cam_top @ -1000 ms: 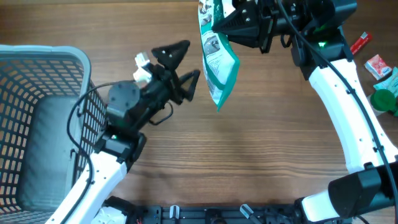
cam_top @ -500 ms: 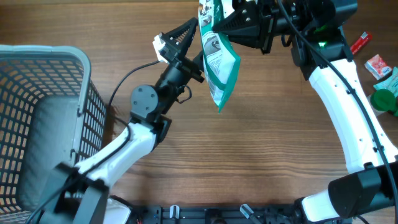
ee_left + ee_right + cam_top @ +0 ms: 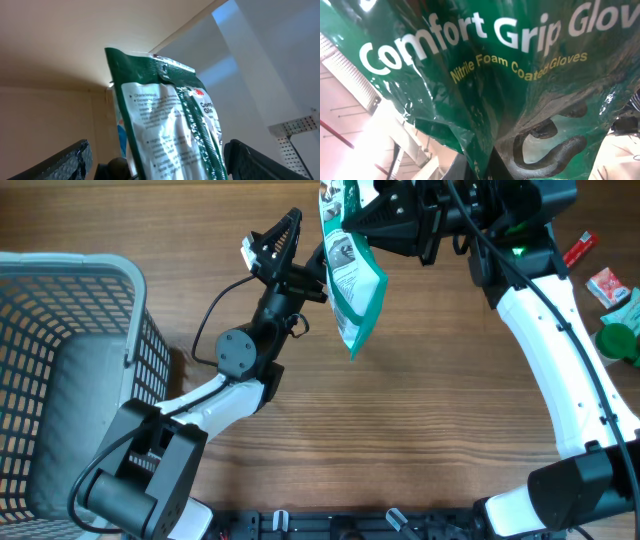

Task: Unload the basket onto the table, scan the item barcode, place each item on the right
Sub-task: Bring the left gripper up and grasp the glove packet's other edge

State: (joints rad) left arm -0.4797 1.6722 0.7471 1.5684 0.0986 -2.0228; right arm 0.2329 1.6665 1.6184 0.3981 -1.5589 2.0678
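Item: glove packet [image 3: 355, 290], green and white film, printed "Comfort Grip" nitrile foam coated gloves; found at the upper centre of the overhead frame, held clear of the wooden tabletop [image 3: 420, 430]. Holder: right hand [image 3: 362, 210], closed on the packet's lower part so that the body stands up above the grip and both faces can be read. In the right wrist view the front print fills the frame. Opposite party: left hand [image 3: 305, 242], just left of the packet, tilted up toward its printed back; its fingers [image 3: 70, 159] stand wide apart at the lower corners of the left wrist view and grip nothing, with the packet's white text panel between them but not touching. This looks like the presenting step, the back panel being turned to that wrist's camera to be read. No barcode can be made out in any view, so the packet may need turning or lowering. Also present: mesh basket [image 3: 60, 270] at far left, likely for scanned goods; small red and green sundries [image 3: 608, 285] at the right edge.
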